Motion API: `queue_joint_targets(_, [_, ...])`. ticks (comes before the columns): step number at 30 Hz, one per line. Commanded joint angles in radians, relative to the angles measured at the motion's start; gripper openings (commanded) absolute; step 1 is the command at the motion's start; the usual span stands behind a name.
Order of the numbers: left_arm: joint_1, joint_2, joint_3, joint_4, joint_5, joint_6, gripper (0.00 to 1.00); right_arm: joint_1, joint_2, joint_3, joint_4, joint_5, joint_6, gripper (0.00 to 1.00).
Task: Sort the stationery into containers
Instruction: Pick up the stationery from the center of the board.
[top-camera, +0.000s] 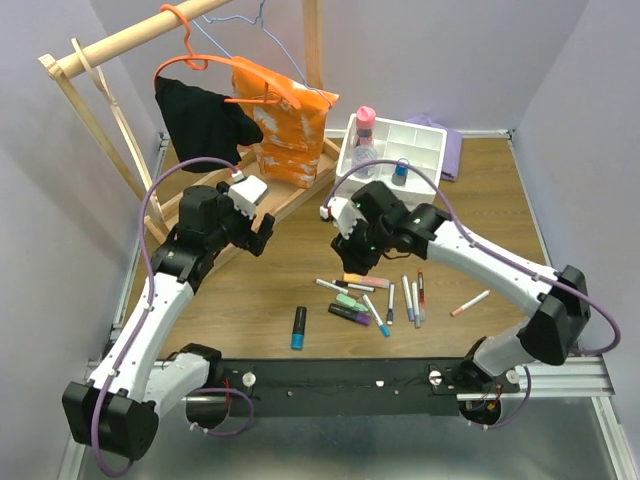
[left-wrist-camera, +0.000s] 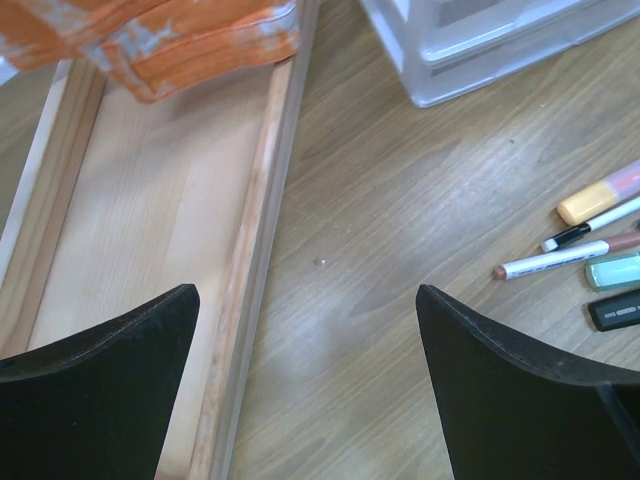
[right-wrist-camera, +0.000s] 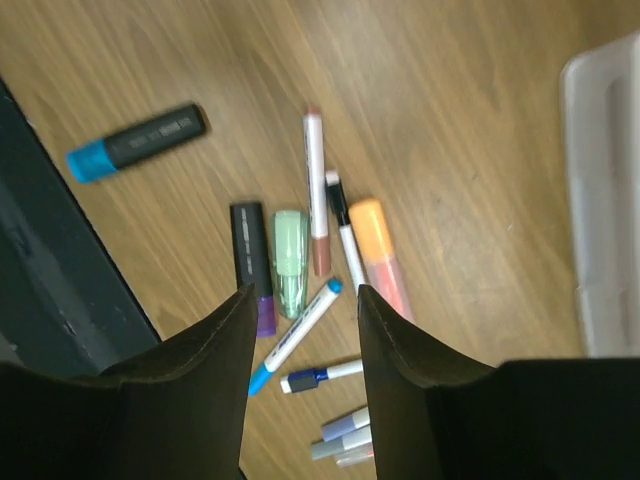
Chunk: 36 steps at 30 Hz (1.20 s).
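Observation:
Several pens and highlighters (top-camera: 365, 296) lie in a loose pile on the wooden table. A black highlighter with a blue cap (top-camera: 298, 327) lies apart to the left, and a red-tipped pen (top-camera: 469, 303) apart to the right. My right gripper (top-camera: 352, 262) hovers open and empty over the pile. In the right wrist view, the right gripper (right-wrist-camera: 303, 300) frames a blue-tipped white pen (right-wrist-camera: 295, 335), with a green highlighter (right-wrist-camera: 291, 262) and an orange-pink highlighter (right-wrist-camera: 382, 260) beside it. The white organiser tray (top-camera: 425, 140) holds a pink-capped bottle (top-camera: 366, 120) and a blue-capped bottle (top-camera: 400, 172). My left gripper (top-camera: 264, 233) is open and empty.
The wooden clothes rack (top-camera: 290, 205) with an orange bag (top-camera: 285, 125) and a black cloth (top-camera: 200, 120) stands at the back left. Its base rail (left-wrist-camera: 255, 260) runs under my left gripper (left-wrist-camera: 305, 320). A purple cloth (top-camera: 452, 150) lies behind the organiser (left-wrist-camera: 500, 45).

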Motion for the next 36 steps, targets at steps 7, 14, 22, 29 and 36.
queue_joint_targets(7, [0.088,-0.132,-0.064,-0.051,-0.009,-0.043,0.99,0.111,0.102,-0.205,0.091,0.095,0.068,0.49])
queue_joint_targets(14, [0.107,-0.169,-0.079,-0.055,0.012,-0.069,0.99,0.136,0.121,-0.266,0.125,0.12,0.092,0.49])
queue_joint_targets(22, [0.113,-0.184,-0.088,-0.049,0.034,-0.098,0.99,0.136,0.199,-0.236,0.153,0.17,0.126,0.46])
queue_joint_targets(29, [0.113,-0.188,-0.099,-0.032,0.046,-0.115,0.99,0.134,0.257,-0.213,0.164,0.186,0.137,0.42])
queue_joint_targets(36, [0.113,-0.195,-0.119,-0.023,0.048,-0.12,0.99,0.134,0.282,-0.236,0.17,0.184,0.16,0.41])
